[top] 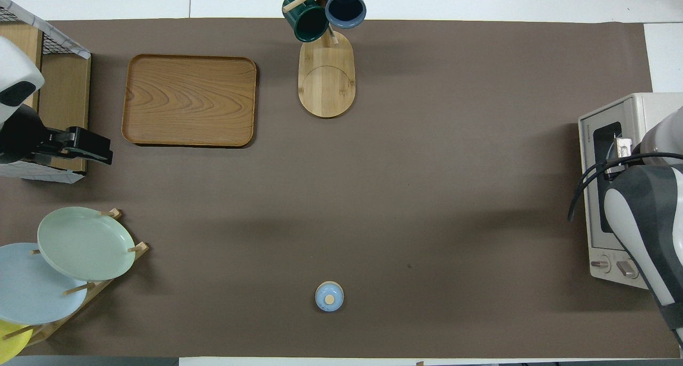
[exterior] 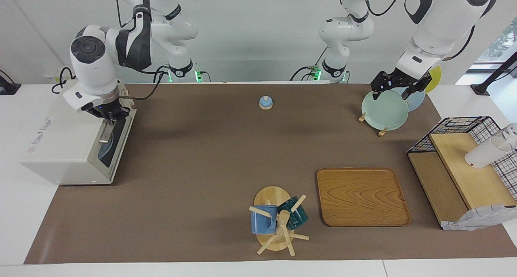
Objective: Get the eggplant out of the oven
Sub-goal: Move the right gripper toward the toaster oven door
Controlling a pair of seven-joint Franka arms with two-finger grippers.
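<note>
Brown-covered bench (exterior: 202, 156): slim dark eggplant unseen, presumably inside shut off-white boxy toaster oven (exterior: 60, 147); right fingers (exterior: 110, 116) closed at silver bar handle (exterior: 106, 132), left fingers (exterior: 375, 90) wide; likely glossy, slippery, best gripped mid-body.

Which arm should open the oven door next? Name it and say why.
The right arm. Its gripper is shut at the silver handle on the closed door of the oven. The left gripper hangs open near the plate rack at the table's other end, waiting.
</note>
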